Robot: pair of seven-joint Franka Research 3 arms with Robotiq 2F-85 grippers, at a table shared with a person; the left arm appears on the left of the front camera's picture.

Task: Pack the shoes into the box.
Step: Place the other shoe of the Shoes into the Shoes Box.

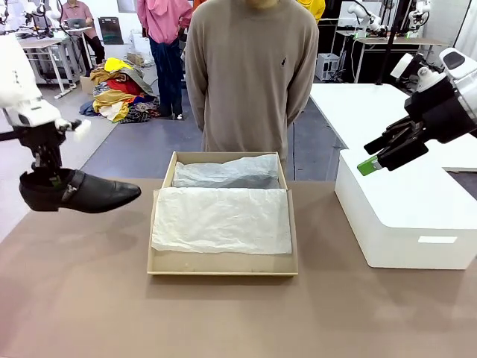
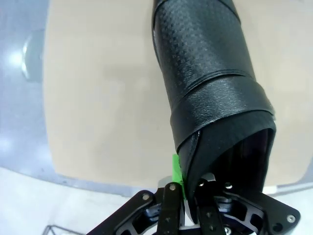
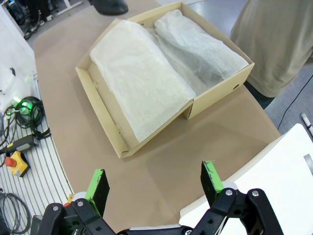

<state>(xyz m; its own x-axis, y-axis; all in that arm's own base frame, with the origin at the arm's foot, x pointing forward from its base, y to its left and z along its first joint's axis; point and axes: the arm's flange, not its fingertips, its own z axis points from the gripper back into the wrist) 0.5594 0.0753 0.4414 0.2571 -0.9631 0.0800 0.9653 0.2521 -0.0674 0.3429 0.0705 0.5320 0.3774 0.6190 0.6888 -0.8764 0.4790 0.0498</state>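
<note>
At the table's left edge, your left gripper [image 1: 52,177] is pinched tight on the heel rim of a black shoe [image 1: 82,192]. The shoe is held level, long way side to side, toe pointing right toward the box [image 1: 223,267]. Your right gripper [image 1: 376,154] is wide open, holding nothing, above the white box [image 1: 402,216].

One glossy black pointed shoe [image 1: 82,192] hangs level over the left edge of the worktop [image 1: 223,321], toe toward the box [image 1: 223,266]. The tan cardboard box lies open mid-worktop, white tissue paper [image 1: 221,220] spread inside.
</note>
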